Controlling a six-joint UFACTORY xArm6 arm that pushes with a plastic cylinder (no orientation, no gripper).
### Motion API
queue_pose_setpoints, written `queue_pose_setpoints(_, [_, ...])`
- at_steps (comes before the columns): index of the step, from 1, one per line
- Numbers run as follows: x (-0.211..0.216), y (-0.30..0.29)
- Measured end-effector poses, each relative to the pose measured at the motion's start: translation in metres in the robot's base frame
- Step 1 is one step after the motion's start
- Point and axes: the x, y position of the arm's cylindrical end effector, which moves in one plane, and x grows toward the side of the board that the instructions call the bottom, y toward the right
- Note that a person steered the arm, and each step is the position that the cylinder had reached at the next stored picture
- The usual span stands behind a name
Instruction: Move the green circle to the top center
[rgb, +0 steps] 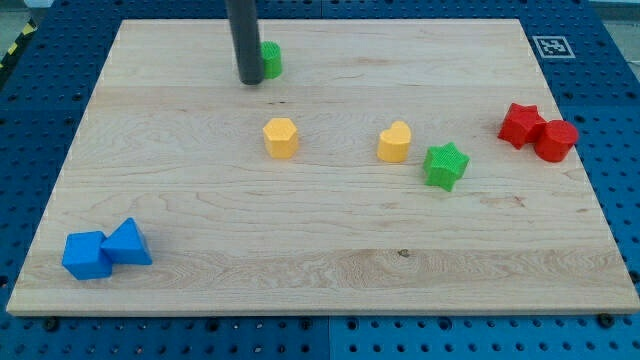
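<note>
Bench: a pale wooden board lying on a blue perforated surface.
Tool: a straight dark rod with no jaws to spread or press together; it pinches nothing.
My tip: my tip stands at the far side of the bench, left of centre, touching or just short of the left side of the green circle; which of the two I cannot tell.
Green circle: a small green round block, far on the bench, partly hidden behind the rod.
Yellow blocks: a yellow hexagon-like block left of centre, and a yellow heart-like block right of centre, well apart.
Green star: a green star block just right of the heart-like block and a little nearer.
Red blocks: a red star-like block touching a red rounded block at the right edge.
Blue blocks: a blue cube touching a blue triangle-like block at the near left corner.
Containers: none of the blocks sits inside anything.
Markings: a black-and-white square tag beyond the far right corner; no readable writing.
</note>
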Motion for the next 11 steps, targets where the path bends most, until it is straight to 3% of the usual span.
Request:
queue_pose_setpoints(1, [-0.020, -0.038])
queue_pose_setpoints(2, [-0.021, -0.037])
queue_pose_setpoints(5, [-0.021, 0.058])
queue_pose_setpoints(7, [0.018, 0.105])
queue_pose_setpoints(11, [-0.040, 0.109])
